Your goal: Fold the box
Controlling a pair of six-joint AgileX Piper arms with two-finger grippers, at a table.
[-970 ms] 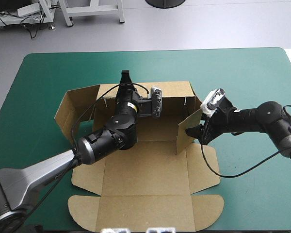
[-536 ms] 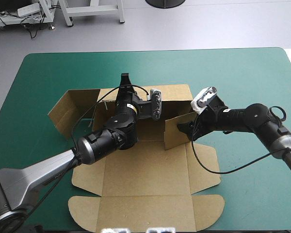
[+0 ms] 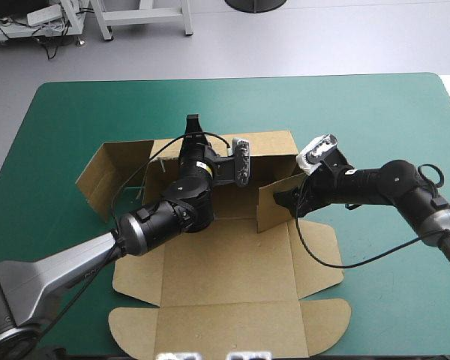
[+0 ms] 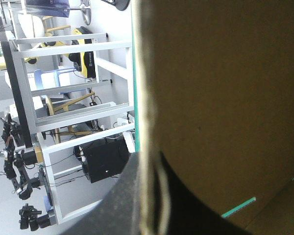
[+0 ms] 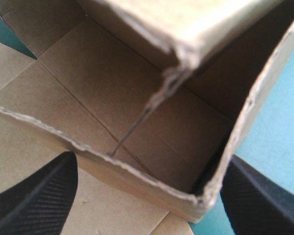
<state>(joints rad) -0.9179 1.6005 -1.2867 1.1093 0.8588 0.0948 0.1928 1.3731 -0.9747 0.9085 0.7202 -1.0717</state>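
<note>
Right gripper (image 3: 289,199), fingers spread wide, faces the raised right wall (image 3: 276,201) of the box (image 3: 232,262), which lies part-folded at mid-table on the teal-green cover (image 3: 375,105). Left gripper (image 3: 193,124) pinches the back wall (image 3: 270,146) (sheet between its fingers). The right wall runs front-to-back; swinging it inward probably falls to the right arm.

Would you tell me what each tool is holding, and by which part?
The left tool grips the box by the top edge of its far wall. The right tool is open around the right wall's corner, holding nothing.
</note>
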